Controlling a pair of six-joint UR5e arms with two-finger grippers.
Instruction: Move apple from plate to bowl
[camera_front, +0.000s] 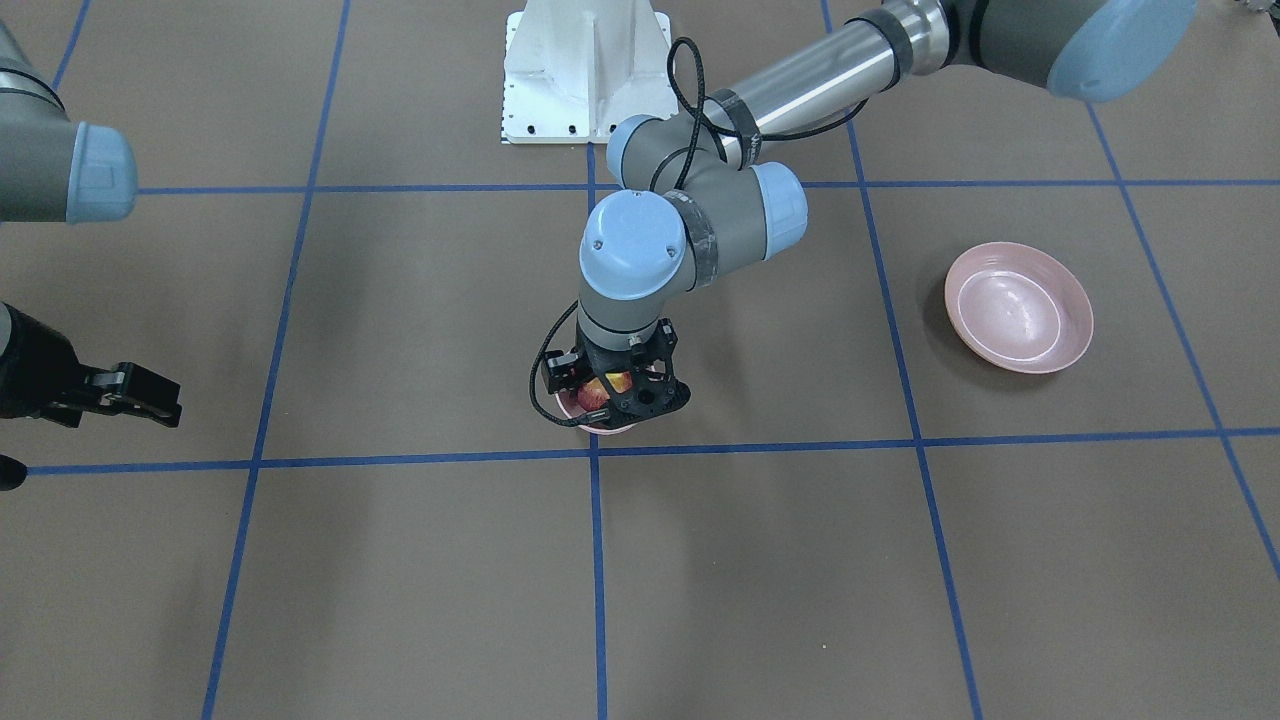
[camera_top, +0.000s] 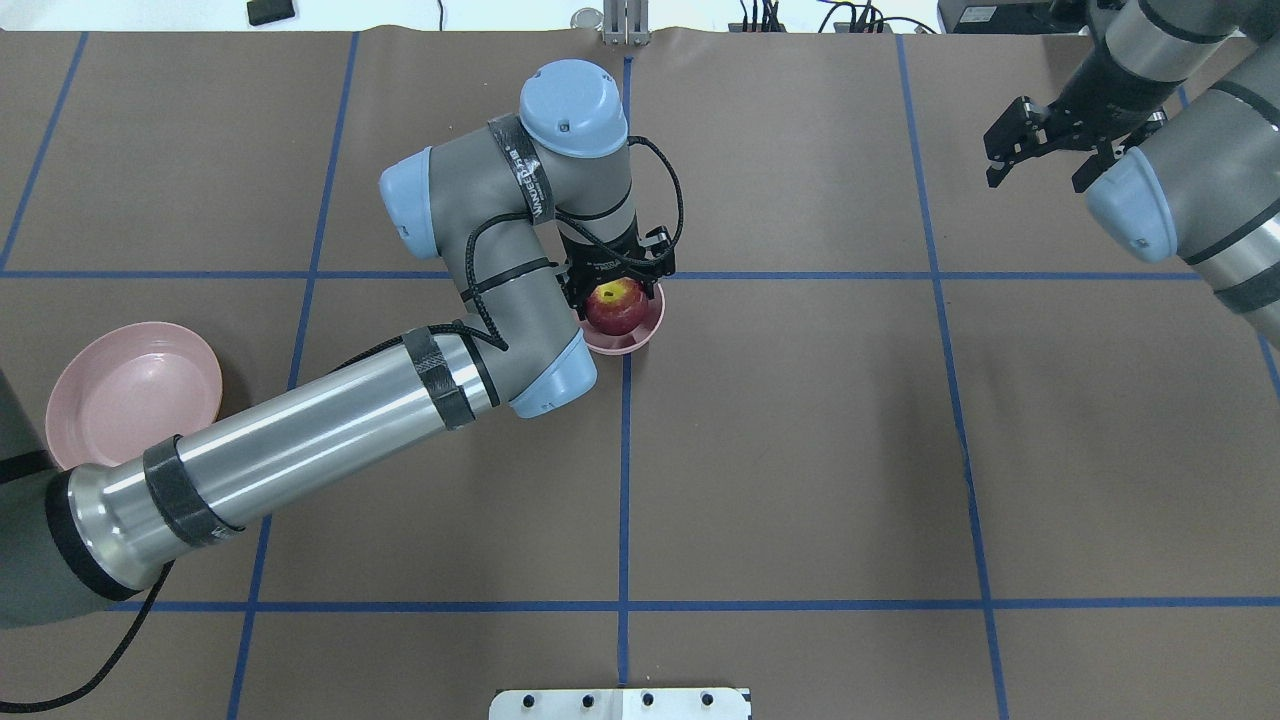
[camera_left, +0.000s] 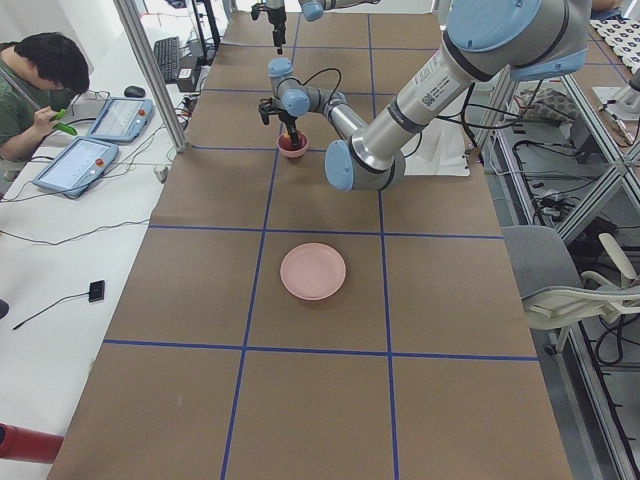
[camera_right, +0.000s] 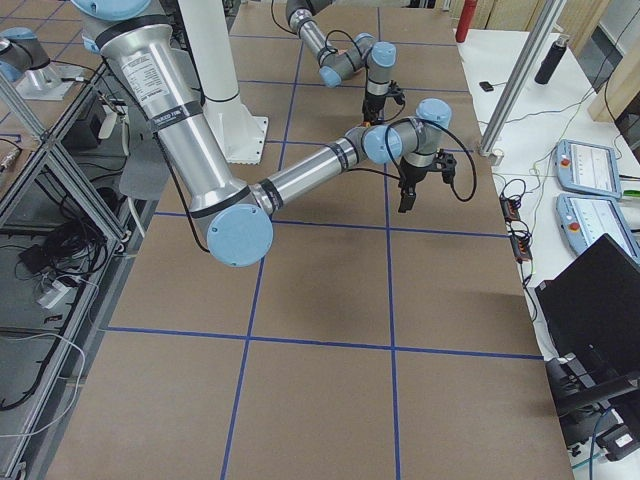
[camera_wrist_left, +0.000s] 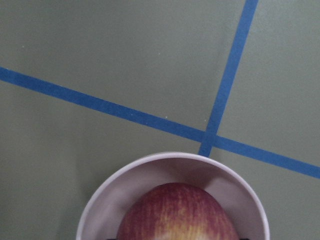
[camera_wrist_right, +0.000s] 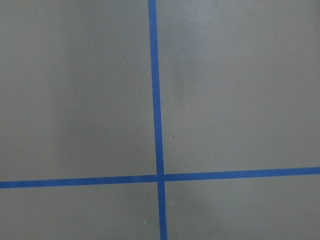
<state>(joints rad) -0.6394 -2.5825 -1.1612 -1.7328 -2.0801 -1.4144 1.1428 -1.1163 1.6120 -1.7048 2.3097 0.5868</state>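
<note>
Straddling the apple (camera_top: 613, 308), the left fingers (camera_front: 655, 395) reach straight down, one on either side of the fruit. The black linkage hides the contact, so I cannot tell whether they clamp the apple or stand slightly off it. The right fingers (camera_top: 1000, 160) are spread wide with nothing between them. In the overhead view they hang above the tabletop (camera_top: 800, 450), well apart from the fruit at about 2 o'clock from it.

The apple sits inside the bowl (camera_top: 645, 332) and nearly fills it, with its top above the rim. Its skin is dark red with fine lighter streaks, and a yellow-green patch surrounds the stem, which faces up.

The bowl is small, deep and round, pale pink with smooth matte walls. It stands at 6 o'clock from a crossing of the blue tape lines (camera_top: 625, 500), its rim just reaching the crossing. The plate (camera_top: 130, 385) is the same pink, wide and shallow, with a faint sheen and a lighter ring around its flat centre. It lies far off at about 8 o'clock from the bowl, partly under the left arm's silver tube. The tabletop is covered in dull brown paper that the tape divides into squares.
</note>
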